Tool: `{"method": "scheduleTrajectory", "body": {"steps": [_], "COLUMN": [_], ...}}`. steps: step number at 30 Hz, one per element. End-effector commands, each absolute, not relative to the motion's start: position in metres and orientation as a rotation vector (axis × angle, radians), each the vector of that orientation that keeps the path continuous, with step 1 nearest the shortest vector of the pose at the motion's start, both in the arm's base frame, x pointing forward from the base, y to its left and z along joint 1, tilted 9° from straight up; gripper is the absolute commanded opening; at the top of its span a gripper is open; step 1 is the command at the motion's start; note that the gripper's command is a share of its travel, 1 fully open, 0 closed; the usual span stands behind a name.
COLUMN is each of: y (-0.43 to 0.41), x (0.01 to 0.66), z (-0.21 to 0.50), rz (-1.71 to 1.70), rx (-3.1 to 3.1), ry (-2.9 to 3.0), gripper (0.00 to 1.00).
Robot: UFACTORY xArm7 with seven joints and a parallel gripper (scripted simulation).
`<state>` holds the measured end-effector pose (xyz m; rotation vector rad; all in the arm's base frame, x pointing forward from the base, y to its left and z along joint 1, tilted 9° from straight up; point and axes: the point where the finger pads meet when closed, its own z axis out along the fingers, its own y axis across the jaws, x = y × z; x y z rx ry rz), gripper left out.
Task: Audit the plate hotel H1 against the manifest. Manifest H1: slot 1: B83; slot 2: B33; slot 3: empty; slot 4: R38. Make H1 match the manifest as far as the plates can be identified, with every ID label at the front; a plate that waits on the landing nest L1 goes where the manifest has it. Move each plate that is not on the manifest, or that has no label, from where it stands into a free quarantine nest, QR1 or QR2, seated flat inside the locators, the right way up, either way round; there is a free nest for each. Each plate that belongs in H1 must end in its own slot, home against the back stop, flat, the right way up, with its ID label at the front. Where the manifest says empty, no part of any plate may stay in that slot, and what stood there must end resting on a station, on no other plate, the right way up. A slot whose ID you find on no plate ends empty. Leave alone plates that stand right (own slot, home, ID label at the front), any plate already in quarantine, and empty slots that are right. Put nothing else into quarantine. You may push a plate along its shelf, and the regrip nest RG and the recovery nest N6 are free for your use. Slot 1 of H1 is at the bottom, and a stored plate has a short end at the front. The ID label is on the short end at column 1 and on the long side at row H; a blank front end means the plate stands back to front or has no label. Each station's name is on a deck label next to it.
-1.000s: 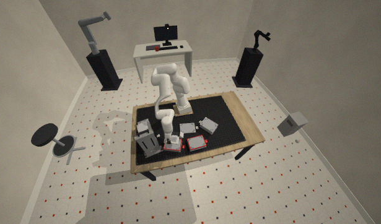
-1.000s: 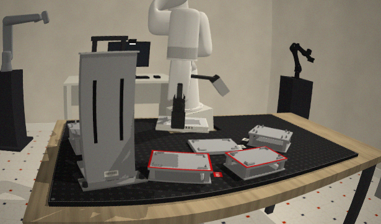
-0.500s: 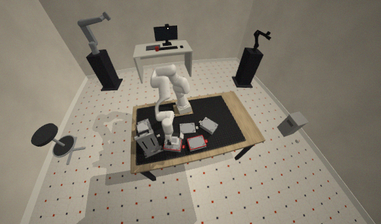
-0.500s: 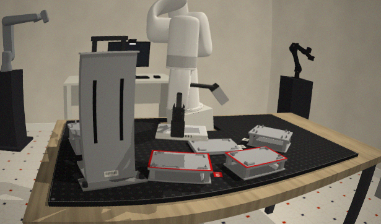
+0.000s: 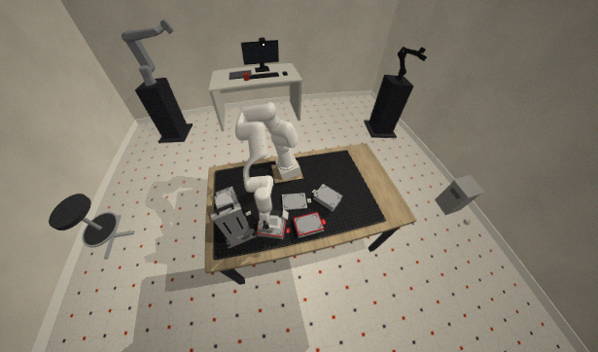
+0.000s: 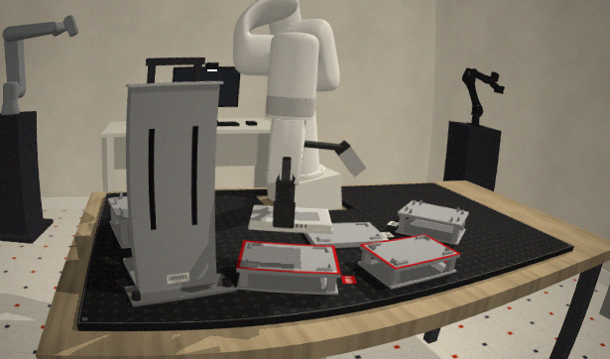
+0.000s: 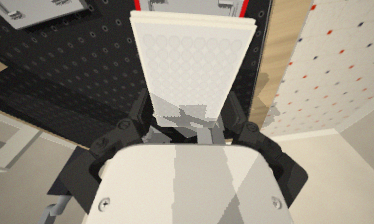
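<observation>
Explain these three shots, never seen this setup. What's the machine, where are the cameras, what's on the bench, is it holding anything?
The machine is one white jointed arm bolted to a wooden table topped with a black perforated mat.

The top view looks down on the whole room, the exterior view looks across the table from its front edge, and the wrist view looks along the arm's pincer.

On the mat stand a tall grey plate hotel, two red-rimmed nests and two plain grey nests.

The pincer is shut on a cream well plate, carried above the nearer red-rimmed nest. No ID label is readable.
</observation>
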<state>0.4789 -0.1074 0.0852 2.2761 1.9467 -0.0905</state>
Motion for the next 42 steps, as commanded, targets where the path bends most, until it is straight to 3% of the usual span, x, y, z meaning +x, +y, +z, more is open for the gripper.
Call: {"method": "scheduleTrajectory", "body": {"steps": [1,42], "y": [-0.107,-0.114], "x": [0.480,0.483], "z": [0.087,0.041], "rz": [-0.087,-0.087], "rx": [2.273,2.273], "ry": [1.945,1.945], "gripper": [0.00,0.00]}}
